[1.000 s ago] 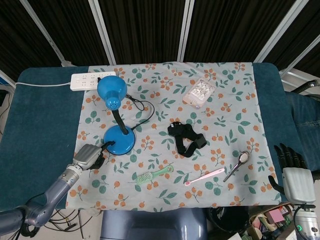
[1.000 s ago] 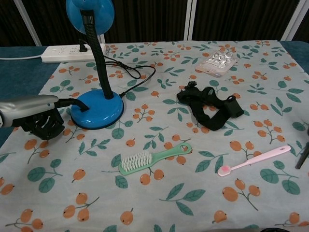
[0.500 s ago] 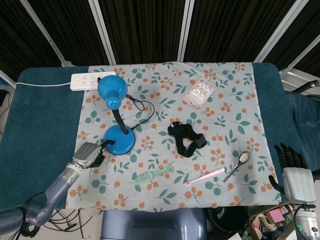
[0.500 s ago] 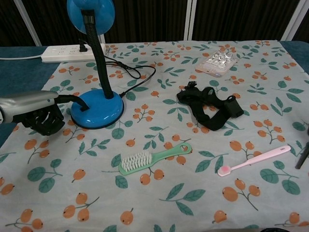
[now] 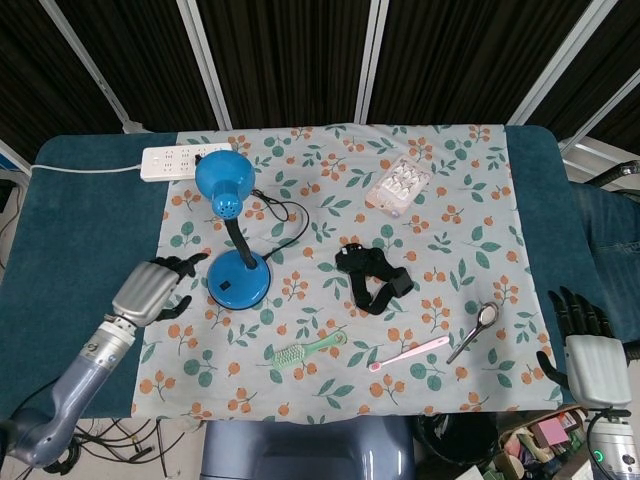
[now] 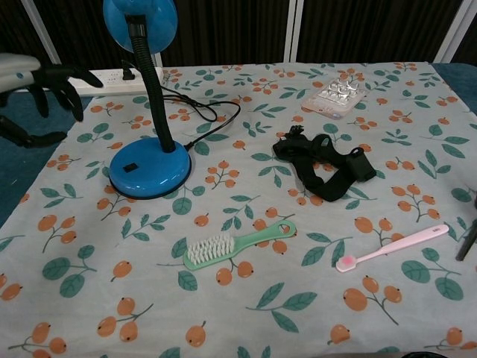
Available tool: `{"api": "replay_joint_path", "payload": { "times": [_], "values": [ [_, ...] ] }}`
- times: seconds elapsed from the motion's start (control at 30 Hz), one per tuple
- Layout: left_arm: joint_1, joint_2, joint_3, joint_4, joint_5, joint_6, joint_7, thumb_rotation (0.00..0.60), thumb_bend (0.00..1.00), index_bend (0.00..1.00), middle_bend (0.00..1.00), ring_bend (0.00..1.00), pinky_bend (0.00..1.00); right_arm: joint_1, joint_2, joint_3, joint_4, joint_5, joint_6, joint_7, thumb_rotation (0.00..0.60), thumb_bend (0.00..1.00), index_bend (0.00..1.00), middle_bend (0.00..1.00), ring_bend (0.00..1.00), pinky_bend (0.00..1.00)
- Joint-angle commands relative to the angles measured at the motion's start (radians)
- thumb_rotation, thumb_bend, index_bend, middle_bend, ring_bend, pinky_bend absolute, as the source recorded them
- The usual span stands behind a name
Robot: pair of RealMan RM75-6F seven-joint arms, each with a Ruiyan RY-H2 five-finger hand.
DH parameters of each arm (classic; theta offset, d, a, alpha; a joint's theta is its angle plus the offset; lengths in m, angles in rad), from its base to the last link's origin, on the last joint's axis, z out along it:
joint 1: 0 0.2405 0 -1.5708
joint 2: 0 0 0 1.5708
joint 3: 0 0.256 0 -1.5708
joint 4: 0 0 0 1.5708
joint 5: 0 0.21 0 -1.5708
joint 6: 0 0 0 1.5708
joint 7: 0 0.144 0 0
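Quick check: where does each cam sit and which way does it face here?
Head view: high above the near edge, looking steeply down on the whole table; shows the left hand with its forearm and the right hand.
Chest view: low at the near edge, looking across the cloth toward the dark curtain; only the left hand shows clearly.
Shared: lamp, brush, toothbrush, black strap.

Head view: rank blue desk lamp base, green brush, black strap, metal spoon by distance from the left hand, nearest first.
From the left hand:
1. Blue desk lamp's round base, just right of the hand.
2. Green plastic brush, front centre.
3. Black strap, mid-cloth.
4. Metal spoon, far right.
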Motion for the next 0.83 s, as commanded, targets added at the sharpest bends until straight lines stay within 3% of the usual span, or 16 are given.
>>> {"api": "replay_joint_path", "payload": {
  "times": [0.03,0.2,0.4,0.67,0.83],
  "values": [
    [0.088,0.102,0.015,-0.115,-0.005,0.135,0.114,0.6,0.29,0.13,0.13,0.03,0.21,0.0,0.0,0.0,0.0,-0.001,0.0,-0.001,0.6,0.18,0.0,0.04,0.06,0.13],
    [0.196,0.167,0.044,-0.144,-0.001,0.274,0.092,0.6,0.25,0.1,0.06,0.0,0.1,0.0,-0.001,-0.001,-0.002,-0.003,0.001,-0.006,0.6,0.18,0.0,0.04,0.06,0.13],
    [0.312,0.169,0.068,-0.054,0.039,0.434,-0.013,0.6,0.25,0.1,0.06,0.0,0.05,0.0,-0.003,-0.001,-0.004,-0.004,0.002,-0.011,0.6,0.18,0.0,0.04,0.06,0.13],
    [0.4,0.151,0.087,0.037,0.035,0.488,-0.234,0.6,0.25,0.1,0.06,0.0,0.05,-0.002,-0.001,0.0,-0.004,-0.002,0.006,-0.009,0.6,0.18,0.0,0.04,0.06,0.13],
    [0.415,0.159,0.075,0.058,0.019,0.487,-0.27,0.6,0.25,0.1,0.06,0.0,0.05,0.0,0.0,-0.001,-0.003,-0.004,0.003,-0.007,0.6,0.18,0.0,0.04,0.06,0.13]
  ]
}}
